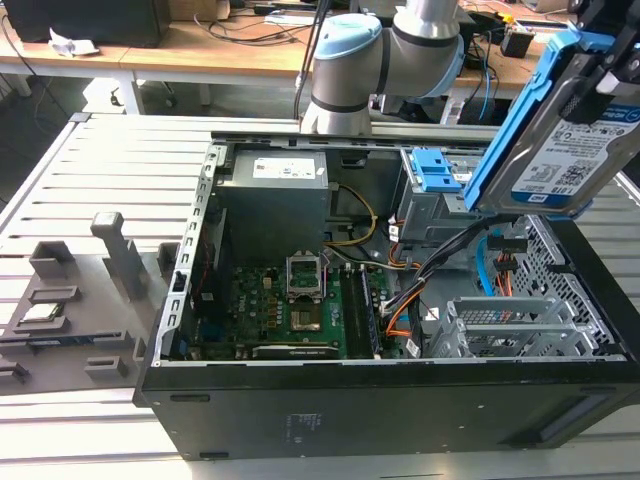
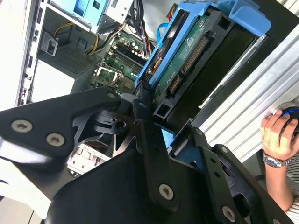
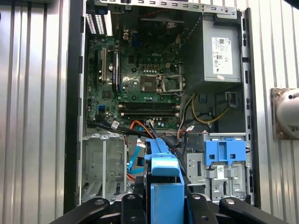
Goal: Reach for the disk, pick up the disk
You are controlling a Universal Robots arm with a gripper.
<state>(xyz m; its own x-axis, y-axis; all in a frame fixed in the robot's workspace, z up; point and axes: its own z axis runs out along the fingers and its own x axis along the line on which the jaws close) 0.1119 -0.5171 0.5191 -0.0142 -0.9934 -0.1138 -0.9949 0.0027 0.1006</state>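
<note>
**Ana:** Second wrist view first: what does the gripper (image 2: 156, 135) have?

**Ben:** Its black fingers (image 2: 145, 140) are closed on the disk (image 2: 196, 51), clamping the end of its bright blue frame. The drive's dark underside and connector row face this camera.

**Ana:** Where is the disk in the exterior view?

**Ben:** Lifted and tilted at the exterior view's upper right, label side showing (image 1: 565, 150), above the open computer case (image 1: 380, 400) and clear of it. The gripper (image 1: 610, 55) holds its upper end.

**Ana:** And beneath it?

**Ben:** The first wrist view looks straight down past the blue frame (image 3: 166, 186) into the case: the motherboard (image 3: 140, 84), a grey power supply (image 3: 222, 51), and a blue plastic latch piece (image 3: 224, 154) on the drive bay.

**Ana:** Anything outside the case?

**Ben:** A person's hand (image 2: 275, 135), wearing a wristwatch, rests on a mouse near the slatted metal table (image 1: 110, 170).
</note>
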